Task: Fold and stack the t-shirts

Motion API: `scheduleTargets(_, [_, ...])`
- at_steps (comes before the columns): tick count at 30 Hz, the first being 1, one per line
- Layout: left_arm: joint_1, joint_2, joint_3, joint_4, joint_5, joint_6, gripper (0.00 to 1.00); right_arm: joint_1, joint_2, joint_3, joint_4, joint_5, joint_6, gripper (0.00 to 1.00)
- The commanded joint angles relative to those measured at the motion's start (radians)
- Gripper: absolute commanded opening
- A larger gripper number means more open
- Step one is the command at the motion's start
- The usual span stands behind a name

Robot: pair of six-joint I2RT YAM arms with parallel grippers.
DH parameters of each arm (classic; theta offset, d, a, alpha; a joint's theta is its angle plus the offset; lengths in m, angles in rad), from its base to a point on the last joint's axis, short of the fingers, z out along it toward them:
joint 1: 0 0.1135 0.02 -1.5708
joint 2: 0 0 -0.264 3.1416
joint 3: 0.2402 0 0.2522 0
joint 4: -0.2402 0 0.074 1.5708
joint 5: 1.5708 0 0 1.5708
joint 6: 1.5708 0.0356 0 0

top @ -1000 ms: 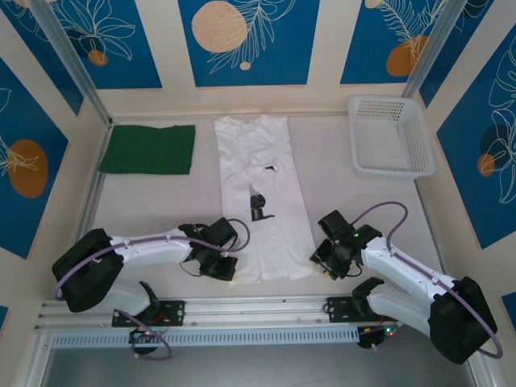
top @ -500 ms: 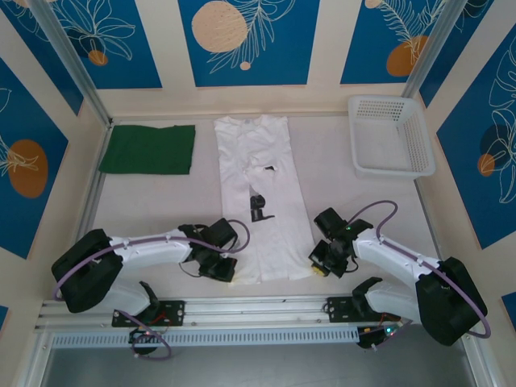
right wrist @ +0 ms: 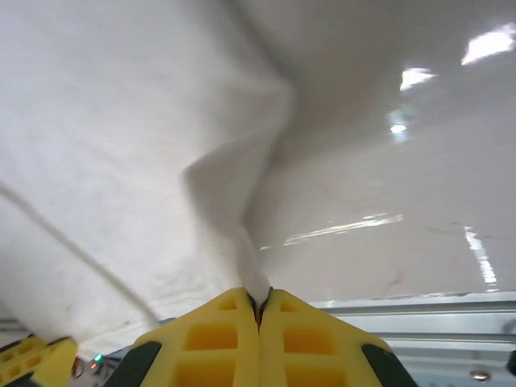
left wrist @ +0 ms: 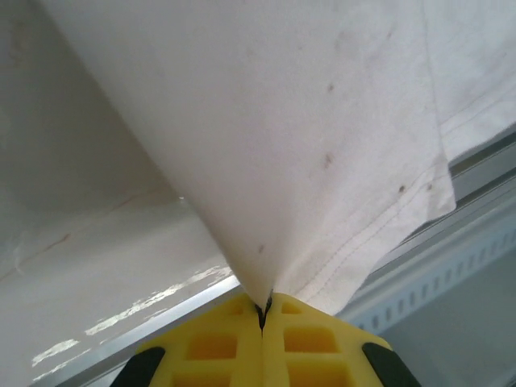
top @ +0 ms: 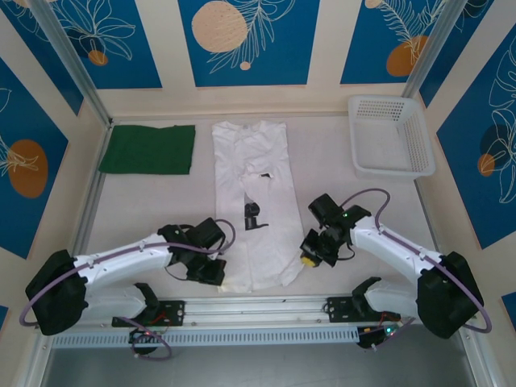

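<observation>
A white cloth t-shirt with small black printed marks (top: 251,205) lies lengthwise mid-surface. The left pincer (top: 220,276) grips its 7 o'clock hem corner and the right pincer (top: 309,258) its 5 o'clock corner. In the wrist views, both pairs of yellow pads (left wrist: 218,347) (right wrist: 302,347) are pressed tight together on pinched, tented cloth. The top view shows a plain dark green t-shirt (top: 147,149) folded at 10 o'clock.

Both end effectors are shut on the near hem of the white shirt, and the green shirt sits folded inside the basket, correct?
No. The top view shows the green shirt folded on the table at far left, not in the basket at far right. The left end effector and right end effector are shut on the near hem of the white shirt.
</observation>
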Motion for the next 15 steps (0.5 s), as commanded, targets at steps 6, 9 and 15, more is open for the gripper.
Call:
scheduleTargets(6, [0.278,0.080,0.263,-0.101,0.092,0.037,0.00,-0.111,0.211,0.383,-0.062,-0.087,-0.111,0.00])
scheduleTargets(9, [0.375,0.171,0.379,-0.109,0.106,0.061,0.00,-0.155,0.339,0.521,-0.073,-0.094,-0.141,0.00])
scheduleTargets(15, [0.490,0.387,0.577,-0.122,0.097,0.088,0.00,-0.228,0.551,0.725,-0.076,-0.105,-0.158,0.00])
